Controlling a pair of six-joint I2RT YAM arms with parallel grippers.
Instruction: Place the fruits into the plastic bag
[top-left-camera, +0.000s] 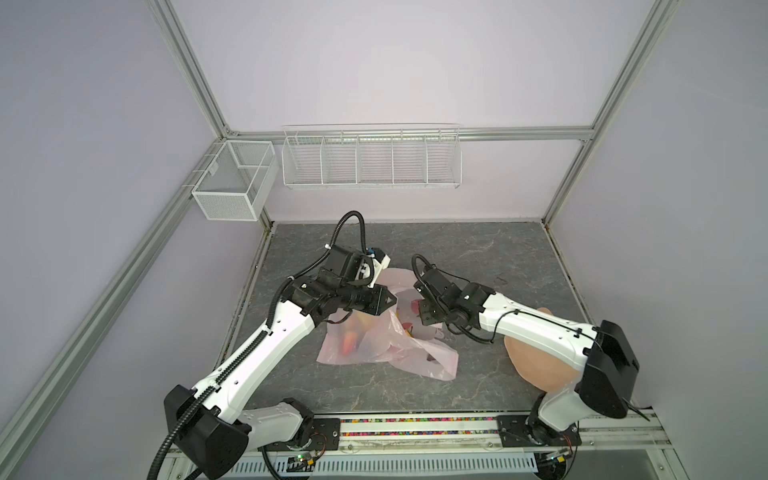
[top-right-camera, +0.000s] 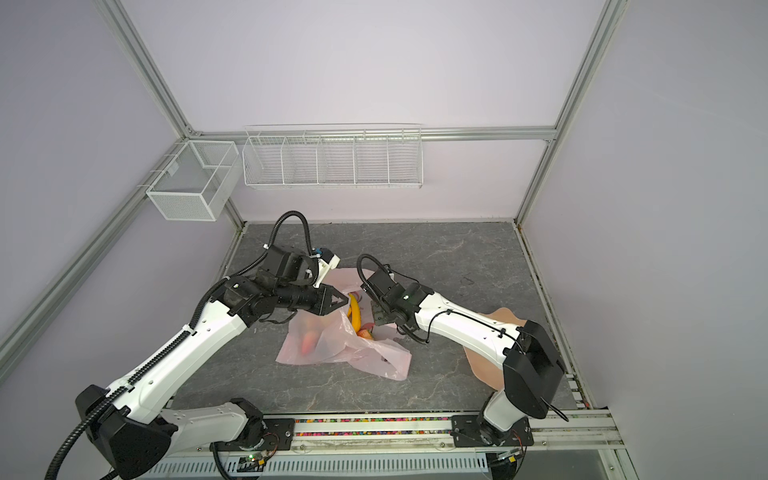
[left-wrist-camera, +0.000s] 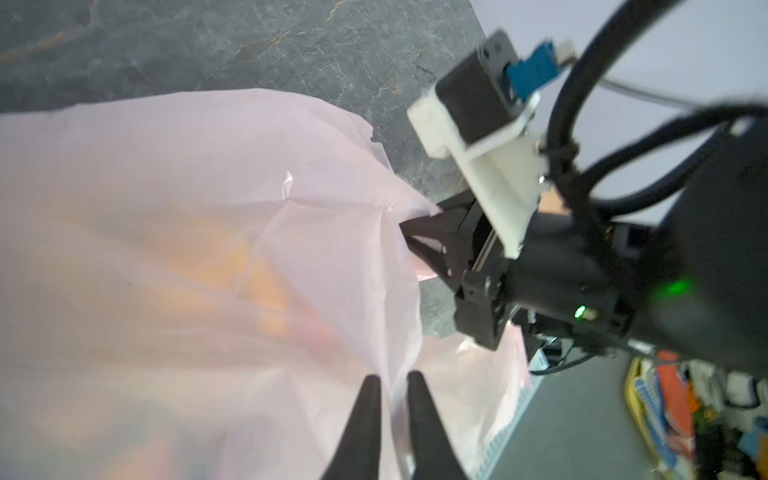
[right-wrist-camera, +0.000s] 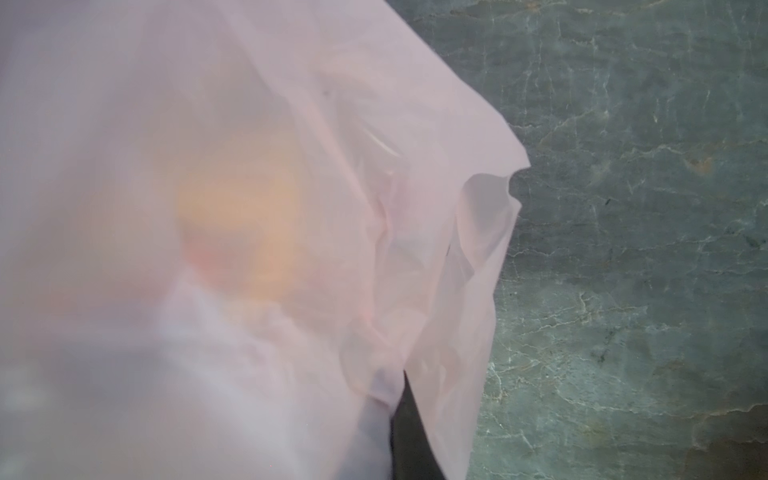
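Left gripper (left-wrist-camera: 393, 376) low in left wrist frame, jaws a narrow gap apart astride film of plastic bag (left-wrist-camera: 208, 249); right gripper (left-wrist-camera: 407, 233) right of centre, clamped on bag rim; fruits (top-right-camera: 354, 313) inside bag, centre of both top views, yellow one at mouth

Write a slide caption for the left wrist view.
Right gripper pinches the plastic bag by its edge; left gripper sits slightly parted at the film, fruits glowing orange through it.

A robot test lab: two white-and-black robot arms (top-left-camera: 266, 345) (top-left-camera: 536, 328) mounted on a near rail (top-left-camera: 415, 432), a grey stone-look table (top-left-camera: 478, 257), plain pale walls (top-left-camera: 395, 62), aluminium frame posts (top-left-camera: 191, 70) and far wire baskets (top-left-camera: 370, 162).
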